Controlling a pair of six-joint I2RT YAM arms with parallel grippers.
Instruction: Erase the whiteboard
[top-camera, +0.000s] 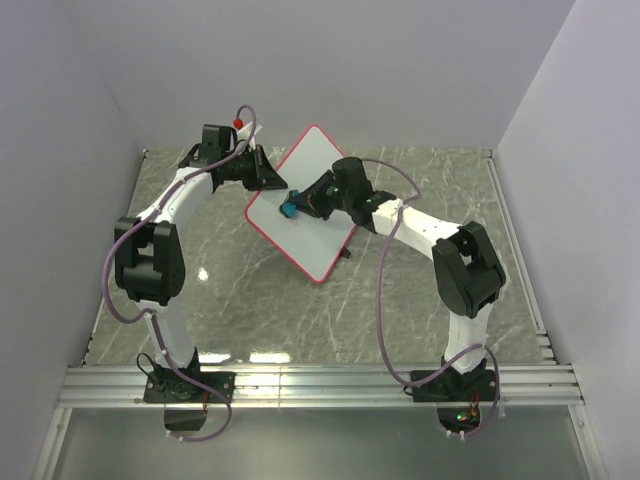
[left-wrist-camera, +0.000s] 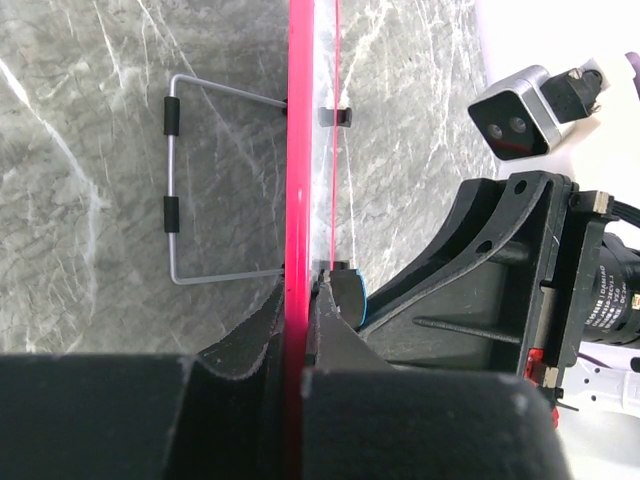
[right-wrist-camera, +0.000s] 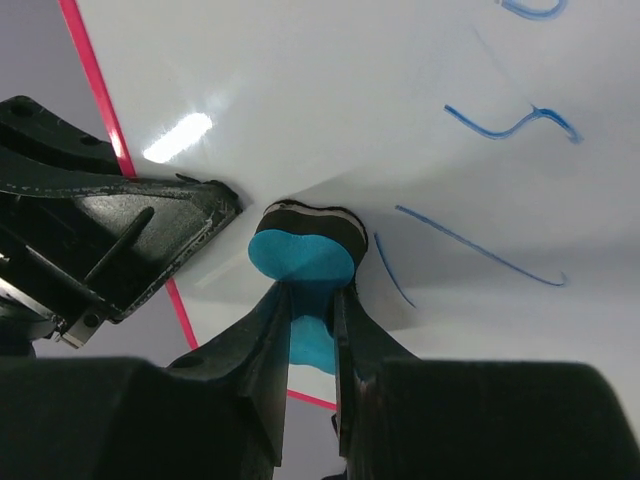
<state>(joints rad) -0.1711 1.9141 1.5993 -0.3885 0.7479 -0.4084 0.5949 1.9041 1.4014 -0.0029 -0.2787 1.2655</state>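
Whiteboard (top-camera: 320, 245), upper centre of the top view, is held tilted over the table (top-camera: 250, 300) by left pincer (left-wrist-camera: 300, 290) clenched on its red rim; judged light, thin, slick, best gripped at the rim, while blue eraser (right-wrist-camera: 300, 260) is grasped by right pincer (right-wrist-camera: 312, 295).

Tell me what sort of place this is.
Probably a robot lab test cell: a grey marble-patterned tabletop boxed in by plain pale walls, with two black-and-white robot arms bolted to a ribbed aluminium rail at its near edge.
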